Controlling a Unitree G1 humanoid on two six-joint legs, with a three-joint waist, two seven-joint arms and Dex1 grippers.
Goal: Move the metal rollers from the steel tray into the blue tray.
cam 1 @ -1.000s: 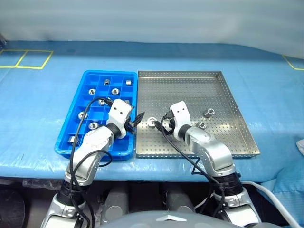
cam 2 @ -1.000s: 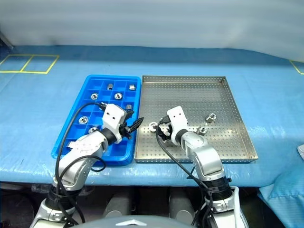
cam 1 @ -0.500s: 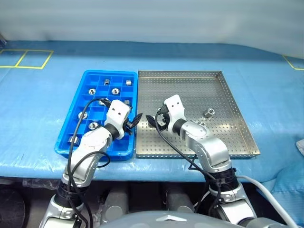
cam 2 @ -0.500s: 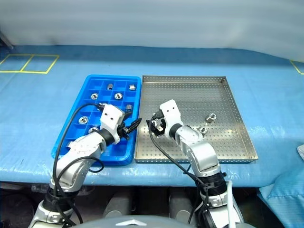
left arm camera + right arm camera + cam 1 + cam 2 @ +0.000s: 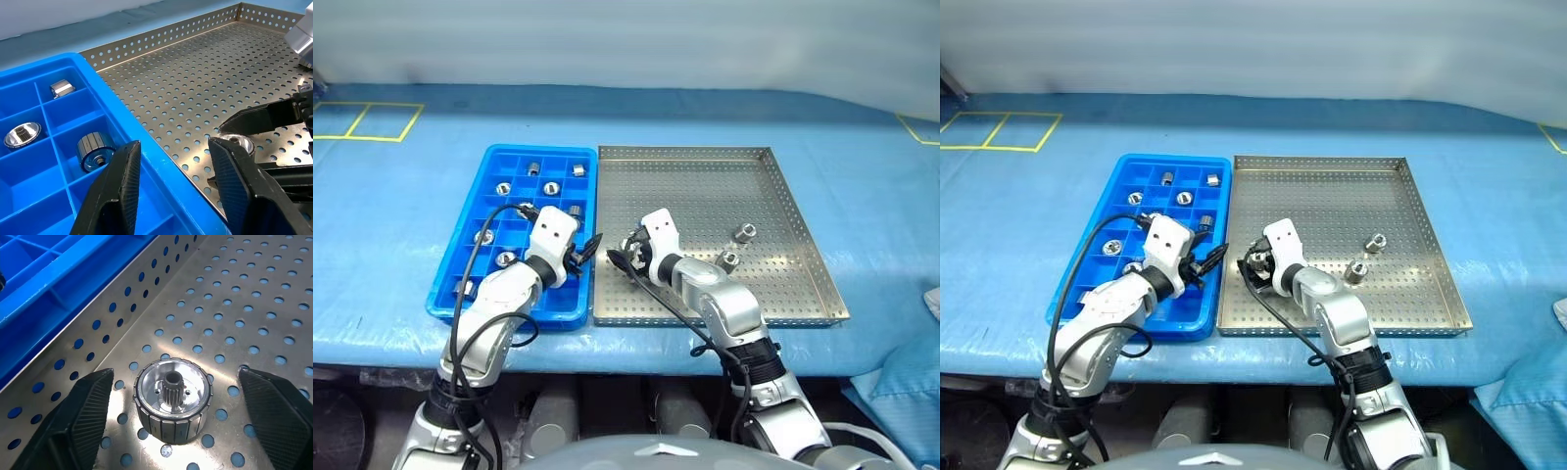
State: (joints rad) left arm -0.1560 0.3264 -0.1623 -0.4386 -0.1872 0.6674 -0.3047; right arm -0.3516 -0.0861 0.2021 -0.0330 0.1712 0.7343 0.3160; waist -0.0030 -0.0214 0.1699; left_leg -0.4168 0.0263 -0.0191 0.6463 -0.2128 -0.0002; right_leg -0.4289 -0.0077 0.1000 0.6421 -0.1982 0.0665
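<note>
Head view: blue cloth-covered table (image 5: 401, 196) with yellow tape squares at the far corners; no readable writing or brand marks anywhere. Steel tray (image 5: 783, 186) is roughly square, silvery-grey sheet metal, rows of round holes across floor and low rim. Blue tray (image 5: 445, 279) sits touching its left side: glossy plastic, narrower, gridded into small square compartments. Several compartments hold rollers, some lying on their side, some hole-up.

Left gripper (image 5: 592, 245) hangs over the blue tray's right edge, pointing toward the steel tray. Its black ribbed fingers (image 5: 117, 191) are partly apart with nothing between them.

Right gripper (image 5: 625, 251) is low over the steel tray's near-left area, beside the rim. Fingers (image 5: 83, 416) are spread wide on either side of one roller (image 5: 172, 396), not touching it. That roller stands on end on the tray floor: shiny, fluted outer wall, recessed face, small toothed hub in the centre.

Two more rollers (image 5: 736, 246) lie on their sides on the steel tray to the right, near each other and well apart from the gripper.
</note>
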